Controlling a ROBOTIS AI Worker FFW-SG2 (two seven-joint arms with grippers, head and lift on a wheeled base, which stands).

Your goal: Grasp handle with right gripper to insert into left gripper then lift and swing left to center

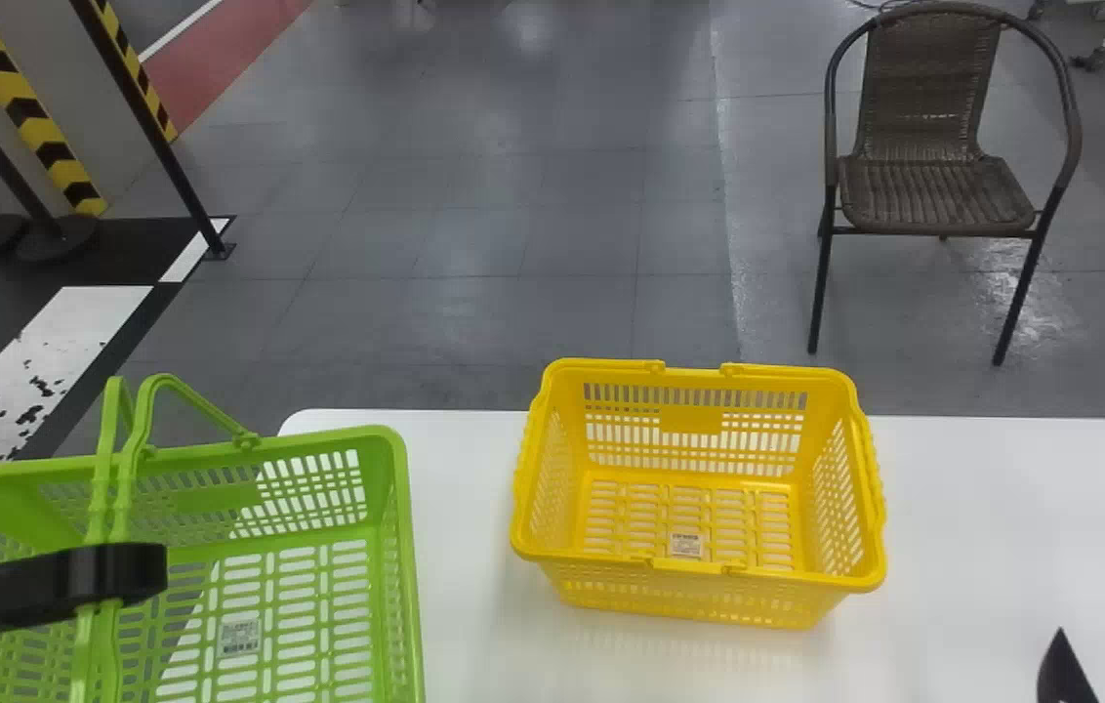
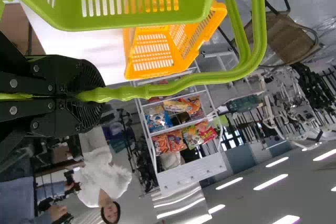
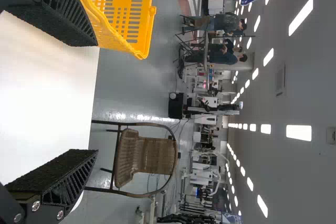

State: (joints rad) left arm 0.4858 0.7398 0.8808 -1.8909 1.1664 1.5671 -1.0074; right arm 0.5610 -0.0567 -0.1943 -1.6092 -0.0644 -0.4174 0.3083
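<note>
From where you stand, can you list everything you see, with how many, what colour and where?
green basket: one, green, left of the yellow one
its handles: two, green, raised together
yellow basket: one, yellow, on the table
table: one, white, in front
chair: one, brown, beyond the table, to the right
posts: three, black, far left
snack rack: one, white, off to the right
snack packets: several, mixed colours, on the rack
ceiling lights: many, white, overhead
left gripper: one, black, closed on the green handles
right gripper: one, black, open, at the right
</note>
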